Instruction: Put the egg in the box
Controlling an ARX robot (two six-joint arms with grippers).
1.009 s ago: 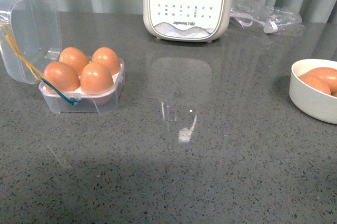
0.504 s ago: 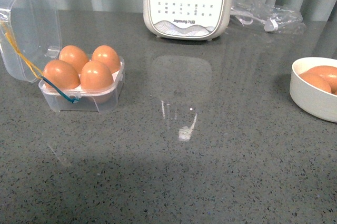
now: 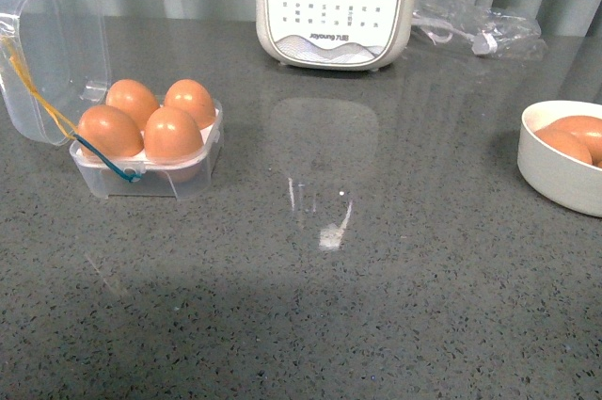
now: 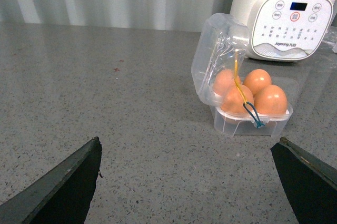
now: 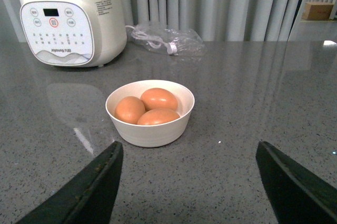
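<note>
The left gripper and right gripper are gaping wide, holding nothing. The box is sitting by the counter's left edge, nearer the left gripper, 4 eggs filling it; the bowl is holding 3 more.

The box is sitting on the grey speckled countertop, its clear lid standing open and four eggs filling its slots. A yellow band and a blue band are running from lid to base. A white electric cooker is standing just beyond it. The left gripper is hovering nearer, jaws parted wide, gripping nothing.
</note>
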